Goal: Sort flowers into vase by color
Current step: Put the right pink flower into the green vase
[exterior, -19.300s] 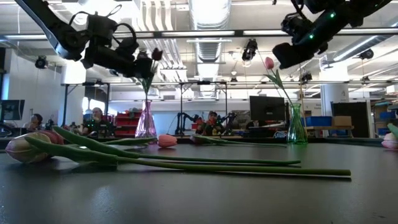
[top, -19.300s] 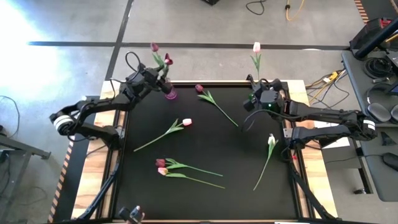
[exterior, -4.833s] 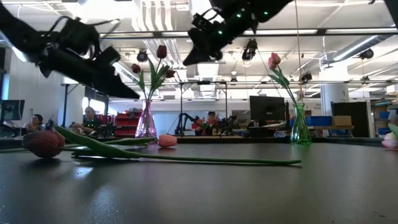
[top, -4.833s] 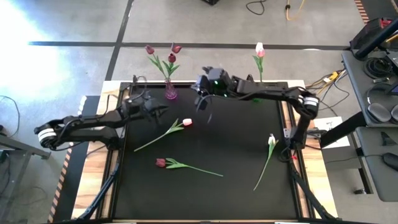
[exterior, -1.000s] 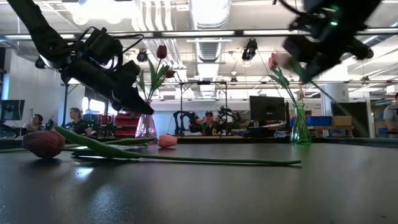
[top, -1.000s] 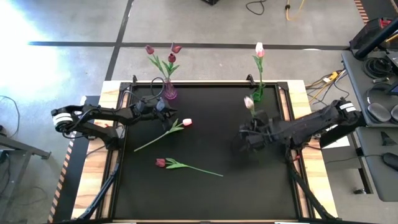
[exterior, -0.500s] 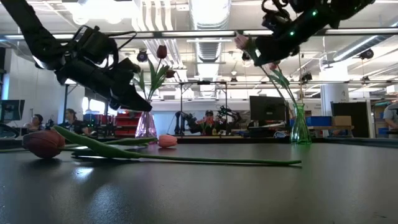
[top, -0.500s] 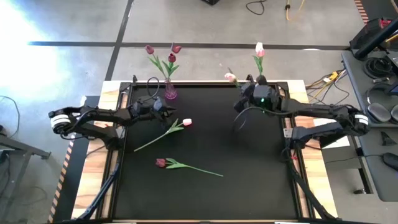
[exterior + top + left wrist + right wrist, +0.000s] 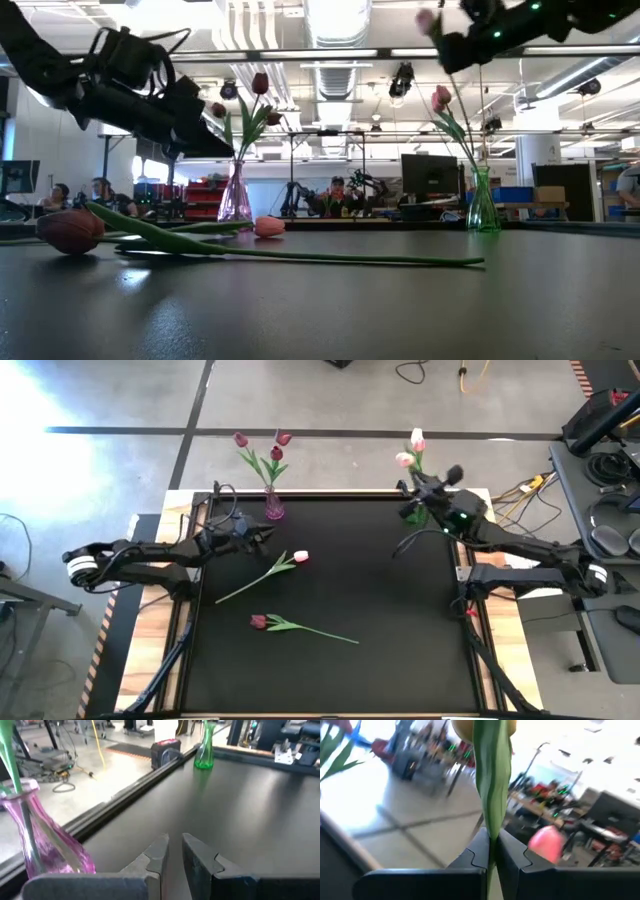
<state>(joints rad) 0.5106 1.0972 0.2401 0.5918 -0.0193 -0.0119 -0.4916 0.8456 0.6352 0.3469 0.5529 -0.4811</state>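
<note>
— From above, what are you seeing around the green vase [image 9: 414, 510]?
— Your right claw [image 9: 410, 488] is hovering just beside it, carrying a pale tulip [image 9: 404, 459]. Your left claw [image 9: 262, 537] is hanging near the pink vase [image 9: 273, 510], far across the tabletop [image 9: 380, 630] from the green one.
— And level with the tabletop?
— A maroon tulip [image 9: 70, 229] is lying well away from the green vase.
— The wrist cameras?
— Left fingers [image 9: 157, 852] are sitting slightly parted, gripping nothing. Right fingers [image 9: 475, 850] are pinching the pale tulip's stem.
</note>
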